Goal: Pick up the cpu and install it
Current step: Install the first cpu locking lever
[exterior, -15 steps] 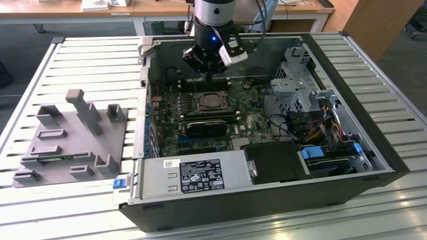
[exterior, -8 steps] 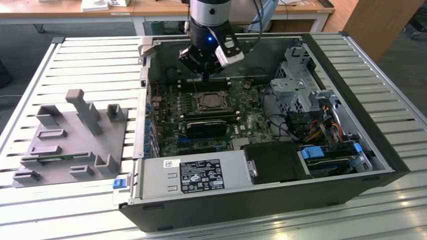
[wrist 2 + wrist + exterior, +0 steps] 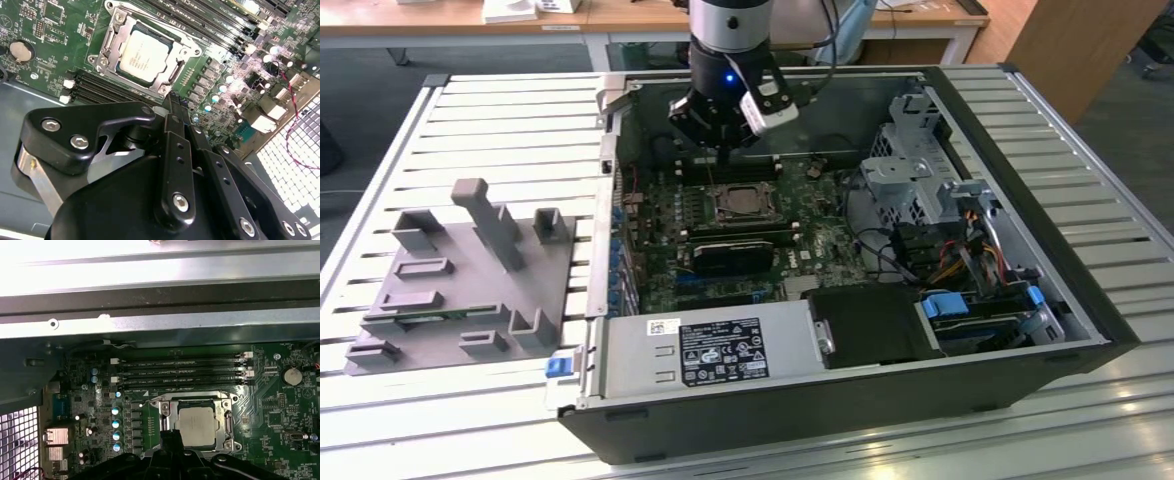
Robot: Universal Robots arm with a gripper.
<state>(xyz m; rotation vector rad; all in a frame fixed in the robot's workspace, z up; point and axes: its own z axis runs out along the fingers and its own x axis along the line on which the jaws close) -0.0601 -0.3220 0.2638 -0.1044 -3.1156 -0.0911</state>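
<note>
In the exterior view the arm (image 3: 727, 22) is a silver-grey tube ending in a black wrist with a small blue light, a white block fixed at its side and a dark cable running off behind. The tool (image 3: 720, 128) below it is black. In the second wrist view the tool (image 3: 170, 107) shows matte black linkage bars with rounded ends, silver screw heads at the joints, small holes along one bar and a bare metal plate.

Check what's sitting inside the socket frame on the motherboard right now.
The cpu lies flat inside the socket frame, silvery top plate showing in both wrist views. Whatever is under the chip is covered. The hand is above the socket's edge.
</note>
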